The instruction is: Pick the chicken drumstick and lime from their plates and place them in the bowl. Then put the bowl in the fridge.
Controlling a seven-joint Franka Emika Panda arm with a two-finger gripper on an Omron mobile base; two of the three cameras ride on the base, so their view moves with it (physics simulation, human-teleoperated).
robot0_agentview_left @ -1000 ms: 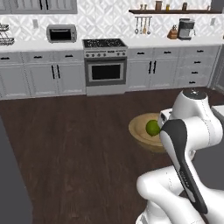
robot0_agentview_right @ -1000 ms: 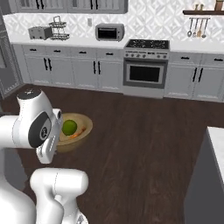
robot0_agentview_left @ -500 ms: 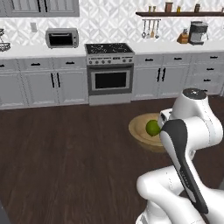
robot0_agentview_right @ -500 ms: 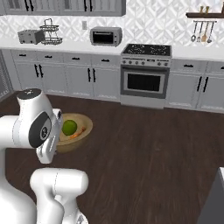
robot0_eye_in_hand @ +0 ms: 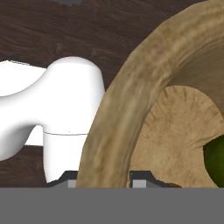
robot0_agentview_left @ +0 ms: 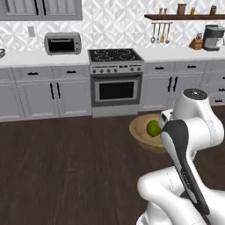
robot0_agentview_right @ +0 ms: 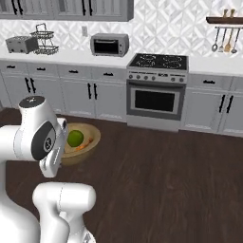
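My gripper is shut on the rim of the light-brown wooden bowl, with one fingertip on each side of the rim. The bowl hangs in front of the arm above the dark floor. Inside it lies the green lime, whose edge shows in the hand view as well. From the right base view the bowl holds the lime and the orange-brown chicken drumstick beside it. The arm hides the gripper in both base views. The plates and the fridge are out of view.
Ahead stands a steel stove set into a run of grey cabinets. A toaster oven sits on the counter to its left, with a toaster and a wire rack further left. Dark wooden floor lies between.
The whole kitchen has grown larger and shifted in both base views, so the camera has moved toward the counter. The bowl stays in the same grip in front of the arm.
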